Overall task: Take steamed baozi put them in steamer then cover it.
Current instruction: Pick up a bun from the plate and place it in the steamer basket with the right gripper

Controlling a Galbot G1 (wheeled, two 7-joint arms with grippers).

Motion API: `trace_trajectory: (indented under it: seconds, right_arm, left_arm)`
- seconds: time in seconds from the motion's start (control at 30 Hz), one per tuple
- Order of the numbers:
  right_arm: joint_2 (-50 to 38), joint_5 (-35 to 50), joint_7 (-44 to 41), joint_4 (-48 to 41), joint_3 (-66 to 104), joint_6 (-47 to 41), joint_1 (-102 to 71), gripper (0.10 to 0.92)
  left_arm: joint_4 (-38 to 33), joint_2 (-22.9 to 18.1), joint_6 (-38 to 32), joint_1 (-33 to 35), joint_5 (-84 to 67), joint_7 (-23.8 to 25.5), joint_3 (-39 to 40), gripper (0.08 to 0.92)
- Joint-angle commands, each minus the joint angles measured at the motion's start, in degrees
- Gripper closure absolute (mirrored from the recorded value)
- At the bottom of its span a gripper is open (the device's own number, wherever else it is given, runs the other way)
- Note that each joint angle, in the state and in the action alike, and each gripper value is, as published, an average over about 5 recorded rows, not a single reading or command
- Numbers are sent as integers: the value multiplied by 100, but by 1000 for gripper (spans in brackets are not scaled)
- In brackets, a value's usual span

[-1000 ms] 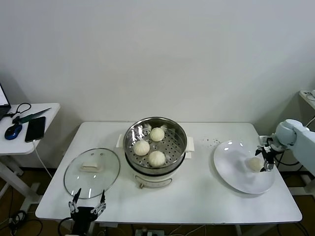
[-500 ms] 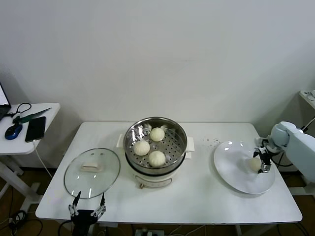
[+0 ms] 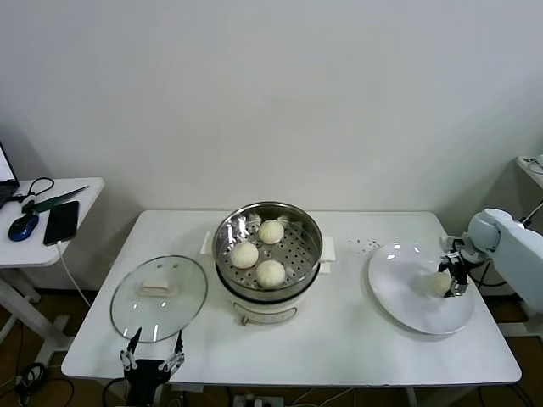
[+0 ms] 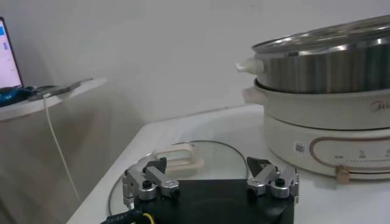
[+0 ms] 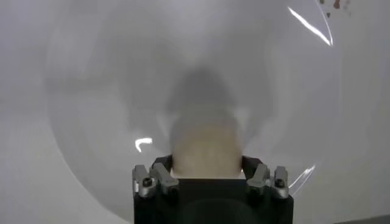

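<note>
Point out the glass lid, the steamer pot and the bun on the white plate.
glass lid (image 3: pixel 159 298), head view, clear glass beside its handle
steamer pot (image 3: pixel 267 253), head view, perforated tray
bun on the plate (image 3: pixel 439 282), head view, domed top

White table (image 3: pixel 339 339) – white plate (image 3: pixel 399 297) right; side table (image 3: pixel 81 191) – phone (image 3: pixel 61 221), mouse (image 3: pixel 23 226).

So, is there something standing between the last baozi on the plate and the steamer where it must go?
Nothing visible blocks it. The right gripper is around the last baozi on the white plate. The table between plate and steamer is bare, the steamer is uncovered, and the cover lies on its other side.
</note>
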Motion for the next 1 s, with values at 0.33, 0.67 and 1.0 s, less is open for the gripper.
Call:
trace_trajectory:
  seconds: [0.33,0.67,1.0]
  right_arm:
    - [801,3749,206,1156,-3549,-996,3769,297]
    - [2103,5453,578,1489,-4432,-1390,4788,296]
    - [3032,5948,1042,1833,-4830,-1701,4759,296]
  left_arm:
    - [-11,42,3,-63,-35,2,164,177]
    - [-8,102,-61,2,-50,122,334,177]
    - [20,168,-77,-32,-108,94,368,177]
